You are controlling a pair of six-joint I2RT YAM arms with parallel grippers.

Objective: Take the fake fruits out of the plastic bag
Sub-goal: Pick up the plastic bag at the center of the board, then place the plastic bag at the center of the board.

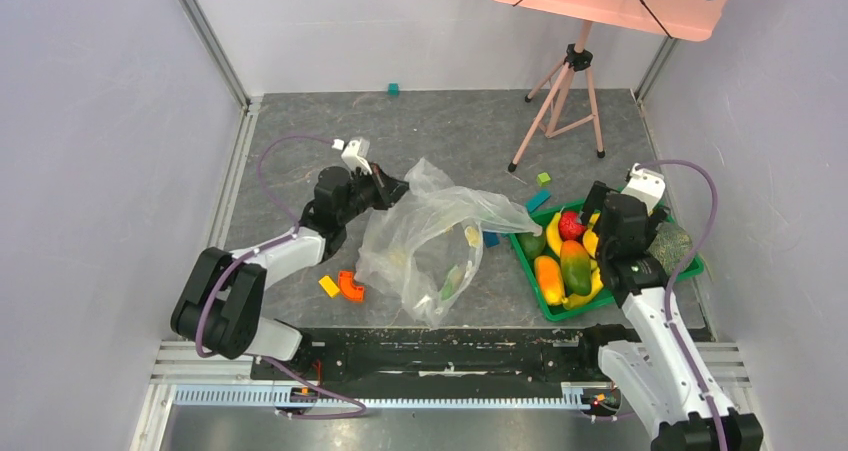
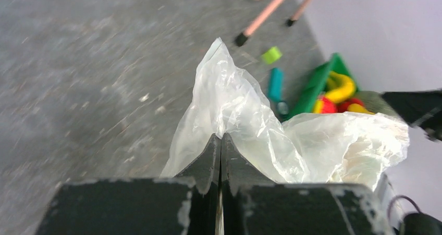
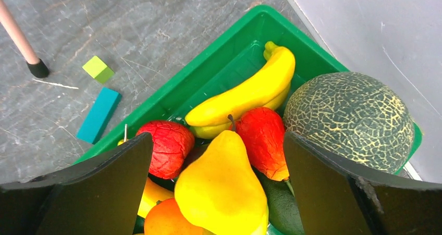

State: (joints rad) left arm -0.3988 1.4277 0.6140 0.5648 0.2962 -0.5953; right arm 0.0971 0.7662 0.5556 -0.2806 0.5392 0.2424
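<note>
The transparent plastic bag (image 1: 440, 236) hangs from my left gripper over the middle of the table, with a few pale yellow and green prints on it. My left gripper (image 1: 388, 193) is shut on the bag's upper left edge; in the left wrist view the gripper (image 2: 220, 137) pinches a fold of the bag (image 2: 245, 107). My right gripper (image 1: 600, 239) is open over the green tray (image 1: 522, 246). In the right wrist view the gripper (image 3: 217, 136) has its jaws wide on either side of a yellow pear (image 3: 224, 188), beside a banana (image 3: 250, 91) and red fruits (image 3: 169, 146).
A netted melon (image 3: 346, 120) sits at the tray's right end. Orange (image 1: 350, 287) and yellow (image 1: 328, 286) blocks lie left of the bag; a blue block (image 1: 539, 200) and a green cube (image 1: 543, 179) lie near the tray. A pink tripod stand (image 1: 565, 96) stands at the back.
</note>
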